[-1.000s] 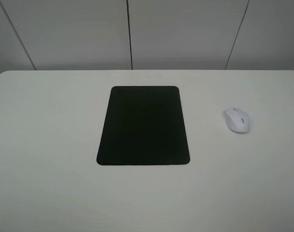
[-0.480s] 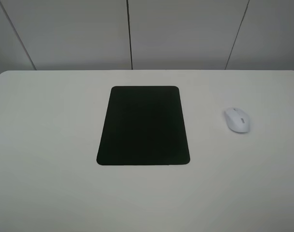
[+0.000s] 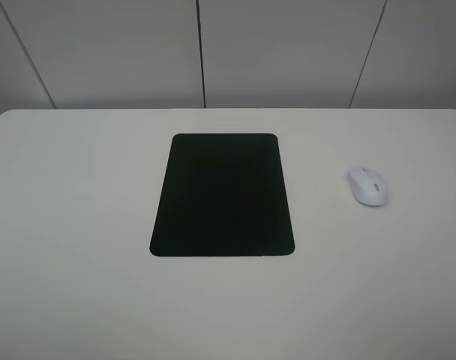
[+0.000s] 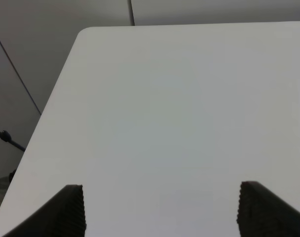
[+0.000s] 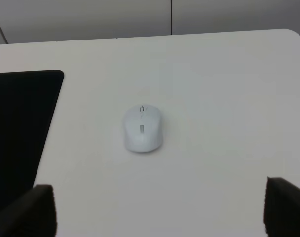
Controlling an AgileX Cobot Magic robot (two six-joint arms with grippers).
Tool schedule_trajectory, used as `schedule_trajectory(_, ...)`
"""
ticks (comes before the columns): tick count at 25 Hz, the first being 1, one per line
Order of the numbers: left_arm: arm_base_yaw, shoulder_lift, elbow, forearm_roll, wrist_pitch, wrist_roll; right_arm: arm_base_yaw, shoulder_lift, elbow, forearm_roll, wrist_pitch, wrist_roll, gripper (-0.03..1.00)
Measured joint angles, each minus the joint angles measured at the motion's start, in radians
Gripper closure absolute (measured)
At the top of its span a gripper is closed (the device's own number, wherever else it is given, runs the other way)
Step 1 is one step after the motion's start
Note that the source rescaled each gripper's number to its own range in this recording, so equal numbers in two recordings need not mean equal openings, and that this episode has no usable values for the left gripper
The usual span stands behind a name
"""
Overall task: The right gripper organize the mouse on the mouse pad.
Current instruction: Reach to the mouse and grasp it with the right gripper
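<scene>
- my right gripper (image 5: 160, 212) hangs over the table with its two dark fingers (image 5: 34, 210) spread wide and nothing between them; only their blunt, blurred tips show in the wrist view
- the mouse (image 5: 142, 128) lies on the bare table ahead of that gap, clear of both fingers; it is a small white oval, smooth and domed, with a slim grey scroll wheel along its midline
- seen from the high camera, the mouse sits to the right of the mouse pad (image 3: 223, 195), well apart from it; it rests on the table surface, not on the pad
- the mouse pad is a flat, matte black rectangle with rounded corners; it lies flush in the middle of the table, long sides running away from the camera
- the table (image 3: 78, 225) is a plain white slab, smooth and even, with rounded far corners
- my left gripper (image 4: 165, 210) is likewise spread wide and holds nothing; its dark fingers (image 4: 71, 210) carry fine ridges along their inner edges; below it lies bare white tabletop near the far left corner
- behind the table stand flat grey wall panels (image 3: 288, 52), parted by thin dark seams
</scene>
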Motion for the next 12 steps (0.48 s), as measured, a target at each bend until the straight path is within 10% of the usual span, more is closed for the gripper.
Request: schedule_trajectory(12,0.0,0.0,0.0,0.0,0.0,0.0,0.0,0.269,-0.101,-0.042,-0.108,0.0,-0.03)
